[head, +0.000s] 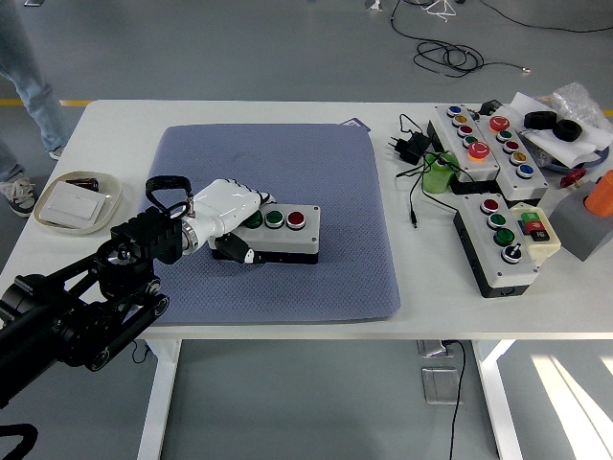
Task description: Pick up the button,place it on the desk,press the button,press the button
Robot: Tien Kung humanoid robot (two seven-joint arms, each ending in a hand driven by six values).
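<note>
A grey three-button box (287,237) with two green buttons and one red button (296,219) lies on the blue mat (287,158) near the mat's middle. My left hand (230,213), white with a black arm, is closed around the box's left end. Its fingers cover the leftmost green button and its thumb wraps the front side. Whether the box is lifted off the mat cannot be told. My right arm is out of view.
A shallow dish (57,222) with a white card stands at the left. Three larger button panels (479,144) (479,251), a green object (439,175), a power adapter (412,146) with cables and an orange object (601,192) crowd the right side. A person's legs (24,77) stand at the top left.
</note>
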